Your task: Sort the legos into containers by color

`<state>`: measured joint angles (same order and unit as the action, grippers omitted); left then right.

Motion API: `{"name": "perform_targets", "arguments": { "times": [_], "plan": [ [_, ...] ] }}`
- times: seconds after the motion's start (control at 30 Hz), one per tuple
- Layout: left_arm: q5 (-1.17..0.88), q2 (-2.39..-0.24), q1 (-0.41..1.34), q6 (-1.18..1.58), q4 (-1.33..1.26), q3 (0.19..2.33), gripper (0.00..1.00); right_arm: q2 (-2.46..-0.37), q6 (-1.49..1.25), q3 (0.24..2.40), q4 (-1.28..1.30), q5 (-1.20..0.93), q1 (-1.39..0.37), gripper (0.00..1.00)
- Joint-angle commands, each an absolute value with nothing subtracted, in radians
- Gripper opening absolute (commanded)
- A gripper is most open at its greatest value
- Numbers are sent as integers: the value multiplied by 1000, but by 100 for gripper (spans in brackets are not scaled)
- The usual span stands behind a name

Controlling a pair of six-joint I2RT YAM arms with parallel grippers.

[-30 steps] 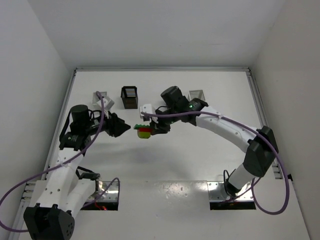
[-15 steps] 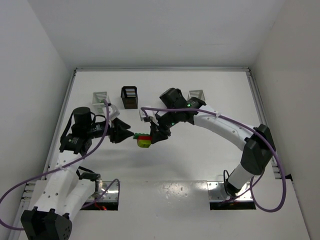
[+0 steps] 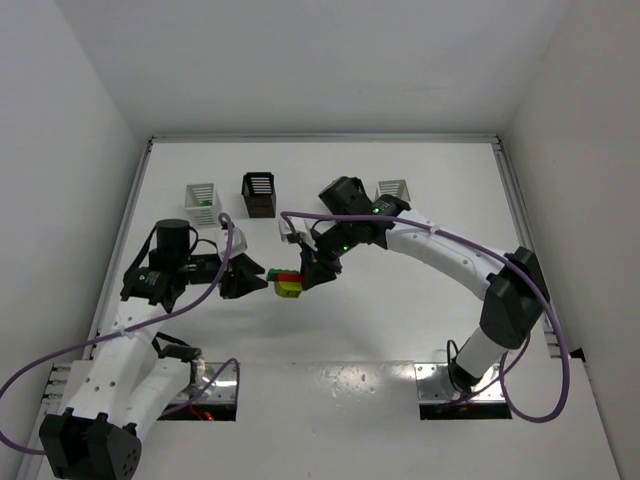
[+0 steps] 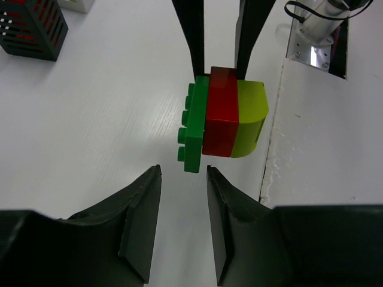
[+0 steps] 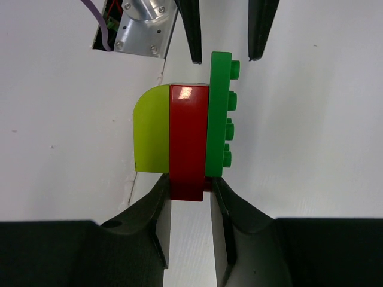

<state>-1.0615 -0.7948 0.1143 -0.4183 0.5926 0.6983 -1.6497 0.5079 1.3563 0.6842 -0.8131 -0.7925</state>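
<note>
1. Far left, back of table: left white bin, upright. A speck of green shows inside.
2. Left gripper: pointed right, level with the lego stack. Fingers stand a little apart with nothing pinched; bare table shows through the gap. The tips come just up to the near end of the green plate, with a sliver of space on each side.
3. Black bin: back row, just right of the white one. Red shows through its slats in the left wrist view.
4. Lego stack: 3 pieces pressed together, between the 2 grippers, left of table centre. Green plate with studs outward, red brick in the middle, yellow-green brick with a rounded corner on the far side. It is held up clear of the table.
5. Right gripper: pointed left, facing the other gripper. Fingers pinch the end of the red brick, 1 on each flat side.
6. Right white bin: back row, beyond the right arm's wrist.
</note>
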Motion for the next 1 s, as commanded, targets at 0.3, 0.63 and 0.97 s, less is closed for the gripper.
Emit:
{"name": "perform_targets", "arguments": {
  "times": [0.3, 0.63, 0.97],
  "plan": [
    [-1112, -793, 130, -468, 603, 735, 40, -1654, 491, 1359, 618, -841, -799, 0],
    [-1112, -836, 130, -459, 591, 753, 30, -1672, 440, 1359, 586, -822, -808, 0],
    [-1103, -836, 130, -390, 514, 753, 27, -1681, 408, 1359, 577, -831, -808, 0]
  ]
}}
